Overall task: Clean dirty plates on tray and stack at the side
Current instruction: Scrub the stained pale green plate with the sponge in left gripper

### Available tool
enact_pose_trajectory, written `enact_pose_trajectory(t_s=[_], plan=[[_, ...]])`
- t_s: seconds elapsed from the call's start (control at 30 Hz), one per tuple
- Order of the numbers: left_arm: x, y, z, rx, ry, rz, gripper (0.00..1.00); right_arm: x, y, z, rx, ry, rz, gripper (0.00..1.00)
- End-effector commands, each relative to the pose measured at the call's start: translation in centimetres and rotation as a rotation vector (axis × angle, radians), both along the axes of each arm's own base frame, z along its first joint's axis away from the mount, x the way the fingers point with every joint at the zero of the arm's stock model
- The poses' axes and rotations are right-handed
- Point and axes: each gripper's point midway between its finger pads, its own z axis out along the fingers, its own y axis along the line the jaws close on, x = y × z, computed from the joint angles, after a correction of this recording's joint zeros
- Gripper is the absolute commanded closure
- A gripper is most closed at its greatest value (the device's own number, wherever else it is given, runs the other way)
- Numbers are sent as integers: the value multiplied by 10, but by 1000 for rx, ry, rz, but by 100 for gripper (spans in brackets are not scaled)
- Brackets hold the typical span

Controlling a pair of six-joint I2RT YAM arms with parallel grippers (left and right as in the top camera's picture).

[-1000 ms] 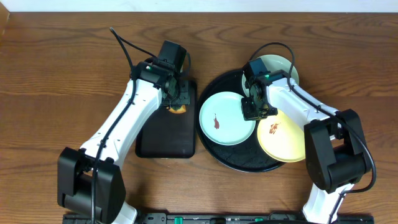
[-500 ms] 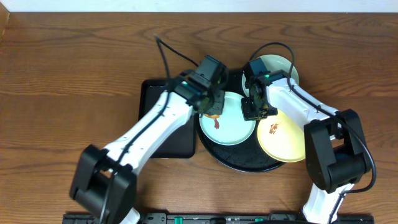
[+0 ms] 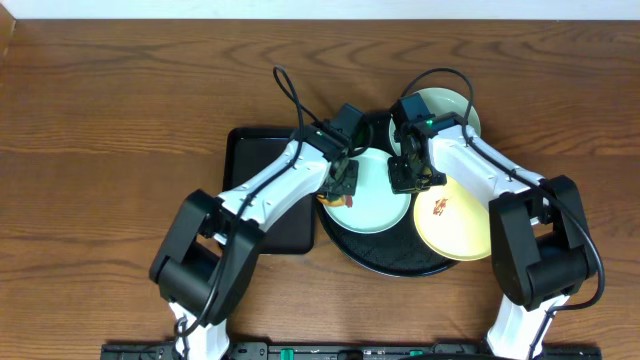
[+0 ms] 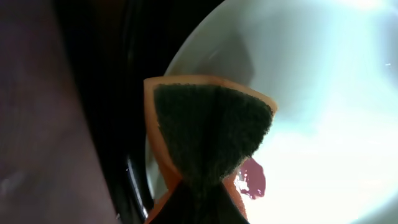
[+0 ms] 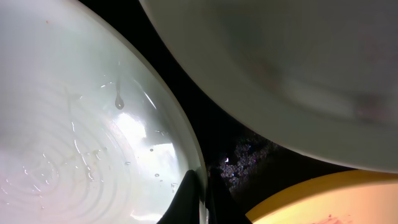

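Dark-brown wood-grain tabletop; large round black tray. Nearest: pale yellow plate. Beyond it, pale mint-green plate: right gripper pinches its rim; left gripper, clamped on orange-and-green sponge, sits just beside brown smear.

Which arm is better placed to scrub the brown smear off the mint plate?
Left. The left end effector holds the sponge beside the smear on the mint plate; the right end effector pinches that plate's rim.
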Motion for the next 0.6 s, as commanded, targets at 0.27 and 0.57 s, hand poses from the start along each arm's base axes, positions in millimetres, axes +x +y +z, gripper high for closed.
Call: enact_pose_trajectory(t_s=[0.27, 0.57], plan=[[-5, -9, -39, 7, 61, -12, 92, -6, -3, -7, -23, 20, 11, 99], [-24, -31, -38, -80, 133, -36, 92, -6, -3, -7, -23, 20, 11, 99]])
